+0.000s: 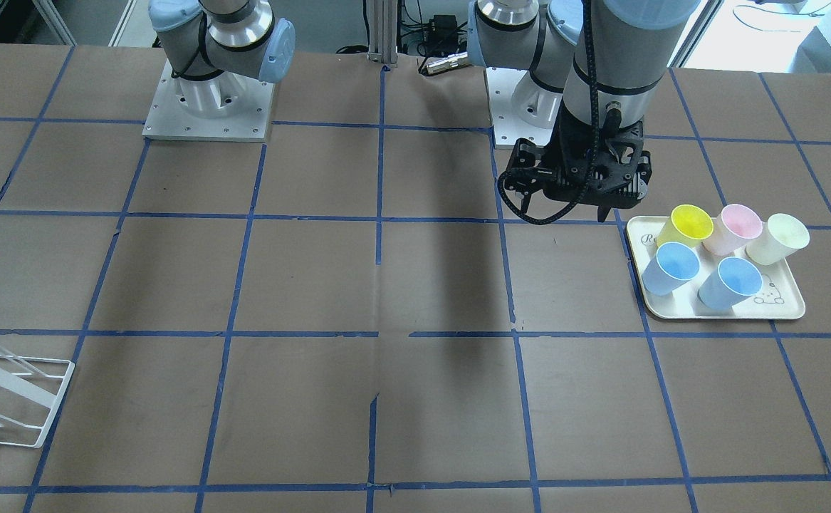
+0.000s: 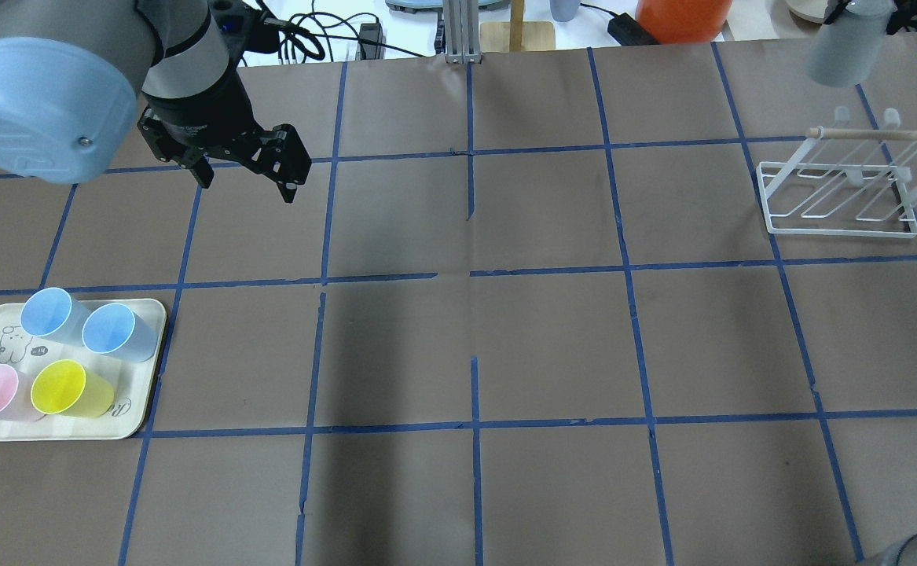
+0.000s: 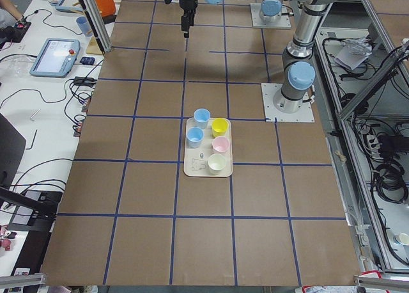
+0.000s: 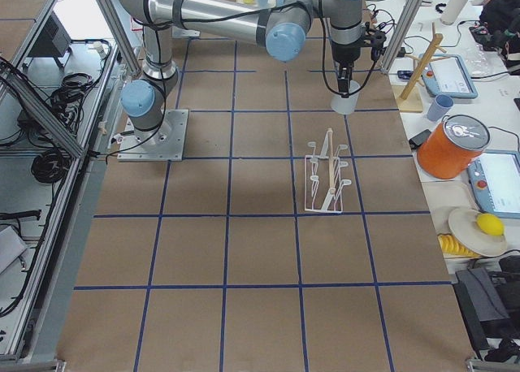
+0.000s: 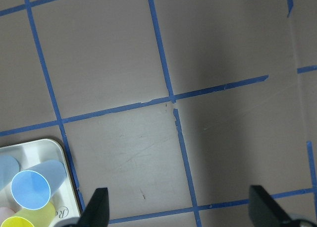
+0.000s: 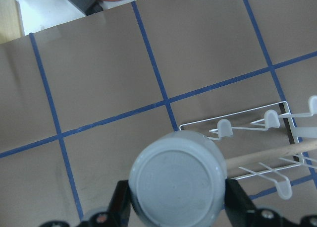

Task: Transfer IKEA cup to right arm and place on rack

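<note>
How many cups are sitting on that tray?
5. Two light-blue cups stand on the tray's side farther from the robot; the yellow cup, pink cup and cream cup line the nearer side. None looks hidden.

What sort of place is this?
Probably a robotics test lab: the right arm and left arm are bolted to a table gridded with blue tape, with a control tablet alongside.

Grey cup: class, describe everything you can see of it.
The grey cup is a small, pale grey, plastic-looking tumbler. The right gripper is shut on its sides, holding it in the air near the white wire rack, touching nothing else. Its round closed base faces the wrist camera, so its mouth points away, downward.
</note>
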